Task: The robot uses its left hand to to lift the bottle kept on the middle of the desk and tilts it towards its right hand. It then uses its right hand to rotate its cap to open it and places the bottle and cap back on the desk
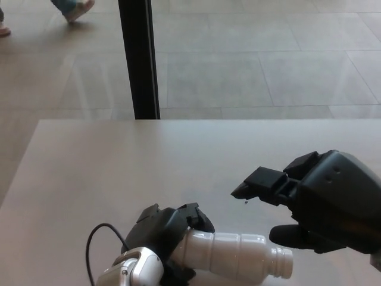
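The white, ribbed plastic bottle [238, 255] lies almost level just above the near edge of the pale grey counter [119, 161], its threaded neck pointing toward the counter's right side. The neck is bare; no cap sits on it, and I cannot tell from here where the cap is. The robot's black left hand [169, 235] is clenched round the bottle's base end, fingers wrapped over the top of it, with the silver wrist [131, 271] and a thin black looped cable [95, 238] trailing toward the near edge.

Just beside the open neck, toward the right edge of the counter, is the robot's bulky black right hand [309, 205]. Its upper fingers [262, 182] reach out flat over the counter above the neck, and its thumb [289, 235] sits close to the bottle's mouth, apart from it by a narrow gap. Nothing is pinched between the fingers and thumb, so that hand is not grasping anything.

The rest of the counter is open surface: the whole stretch from the hands back to the far edge, and out to the far left corner. Beyond the far edge a black upright post [138, 59] stands against a floor of large beige tiles [256, 53]. At the far upper left, a person's feet [74, 9] show on those tiles, well apart from the counter.
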Robot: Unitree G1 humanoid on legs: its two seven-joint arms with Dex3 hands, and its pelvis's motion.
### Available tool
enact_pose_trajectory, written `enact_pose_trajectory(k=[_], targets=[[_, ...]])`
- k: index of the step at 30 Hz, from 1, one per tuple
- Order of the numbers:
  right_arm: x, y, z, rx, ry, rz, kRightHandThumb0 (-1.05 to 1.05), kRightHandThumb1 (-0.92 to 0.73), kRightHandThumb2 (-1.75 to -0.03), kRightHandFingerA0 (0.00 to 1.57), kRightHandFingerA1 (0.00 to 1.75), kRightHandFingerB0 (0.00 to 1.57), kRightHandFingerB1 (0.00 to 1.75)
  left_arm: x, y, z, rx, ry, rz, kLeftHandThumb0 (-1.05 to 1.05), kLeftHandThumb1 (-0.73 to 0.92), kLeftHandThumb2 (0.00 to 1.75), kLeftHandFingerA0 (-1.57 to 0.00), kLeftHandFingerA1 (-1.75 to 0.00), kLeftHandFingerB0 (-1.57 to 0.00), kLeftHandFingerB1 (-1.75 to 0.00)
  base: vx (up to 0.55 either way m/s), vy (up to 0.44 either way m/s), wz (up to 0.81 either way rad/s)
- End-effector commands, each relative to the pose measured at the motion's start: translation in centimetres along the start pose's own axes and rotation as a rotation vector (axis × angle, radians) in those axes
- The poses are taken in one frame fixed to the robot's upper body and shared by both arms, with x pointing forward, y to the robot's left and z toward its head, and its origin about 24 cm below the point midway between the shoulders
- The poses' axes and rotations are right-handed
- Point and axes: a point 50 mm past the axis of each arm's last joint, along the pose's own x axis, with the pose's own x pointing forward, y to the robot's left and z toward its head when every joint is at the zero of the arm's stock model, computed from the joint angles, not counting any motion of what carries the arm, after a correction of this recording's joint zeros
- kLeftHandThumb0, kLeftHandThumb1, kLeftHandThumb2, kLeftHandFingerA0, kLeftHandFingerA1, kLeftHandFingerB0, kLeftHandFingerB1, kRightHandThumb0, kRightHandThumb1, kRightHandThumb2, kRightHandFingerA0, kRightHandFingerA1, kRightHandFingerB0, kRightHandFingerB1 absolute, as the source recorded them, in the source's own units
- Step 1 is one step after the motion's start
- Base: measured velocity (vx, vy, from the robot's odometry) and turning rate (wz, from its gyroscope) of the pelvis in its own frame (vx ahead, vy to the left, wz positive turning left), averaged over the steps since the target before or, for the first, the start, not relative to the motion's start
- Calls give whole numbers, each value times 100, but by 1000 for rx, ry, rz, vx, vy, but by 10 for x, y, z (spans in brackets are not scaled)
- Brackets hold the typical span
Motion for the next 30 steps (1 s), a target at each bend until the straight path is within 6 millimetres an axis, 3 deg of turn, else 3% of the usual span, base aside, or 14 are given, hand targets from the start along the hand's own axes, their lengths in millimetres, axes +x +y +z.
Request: enact_pose_trajectory(k=[1, 10, 11, 12, 13, 14, 15, 16, 17, 18, 22, 24, 26, 30], targets=[[-3, 0, -8, -4, 44, -23, -38, -64, -62, 107, 146, 54, 55, -4, -14, -28, 4, 156, -91, 16, 76, 81, -79, -140, -58, -95, 0, 0, 0], [-1, 4, -7, 38, 17, -44, -37, -63, -63, 102, 156, 54, 61, -3, -12, -26, 14, 154, -85, 15, 77, 81, -82, -136, -60, -92, 0, 0, 0], [-1, 4, -7, 37, 14, -42, -39, -61, -62, 103, 157, 52, 60, -3, -11, -25, 11, 157, -90, 16, 72, 91, -67, -153, -58, -101, 0, 0, 0], [-1, 5, -7, 39, 11, -38, -39, -62, -62, 103, 155, 52, 62, -3, -12, -25, 10, 159, -91, 15, 74, 85, -85, -143, -61, -99, 0, 0, 0], [-1, 5, -7, 41, 9, -38, -39, -62, -62, 103, 156, 51, 63, -3, -12, -26, 7, 156, -89, 15, 74, 87, -84, -141, -62, -97, 0, 0, 0], [-2, 5, -8, 39, 9, -38, -39, -65, -59, 104, 153, 51, 64, -3, -13, -27, 4, 157, -89, 15, 71, 92, -68, -155, -59, -101, 0, 0, 0], [-2, 5, -9, 36, 12, -37, -39, -66, -59, 104, 151, 51, 65, -3, -13, -28, 7, 145, -80, 17, 72, 89, -86, -143, -63, -99, 0, 0, 0], [-4, 6, -11, 38, 22, -34, -39, -62, -62, 105, 151, 52, 63, -3, -13, -29, 15, 155, -87, 14, 73, 88, -65, -155, -58, -103, 0, 0, 0], [-4, 6, -11, 38, 26, -33, -39, -62, -62, 105, 151, 52, 63, -4, -13, -29, 17, 163, -92, 14, 73, 88, -65, -155, -58, -103, 0, 0, 0], [-6, 7, -12, 35, 37, -26, -42, -62, -62, 107, 148, 49, 60, -4, -13, -29, 13, 161, -92, 14, 77, 83, -80, -142, -60, -99, 0, 0, 0], [-17, 11, -18, 47, 146, 60, -50, -65, -61, 107, 139, 45, 59, -5, -15, -31, 10, 158, -84, 13, 77, 81, -67, -120, -50, -78, 0, 0, 0], [-25, 14, -23, 94, 207, 72, -51, -64, -63, 102, 147, 46, 61, -8, -17, -31, -81, 128, -48, 17, 76, 87, -72, -133, -49, -85, 0, 0, 0], [-33, 18, -28, 122, 258, 68, -48, -64, -59, 101, 151, 48, 56, -9, -17, -29, -133, 128, -21, 14, 77, 94, -84, -159, -56, -112, 0, 0, 0], [-43, 22, -34, 158, 341, 73, -47, -64, -63, 98, 146, 48, 54, -11, -16, -24, -190, 120, 28, 12, 77, 99, -87, -170, -61, -127, 0, 0, 0]])
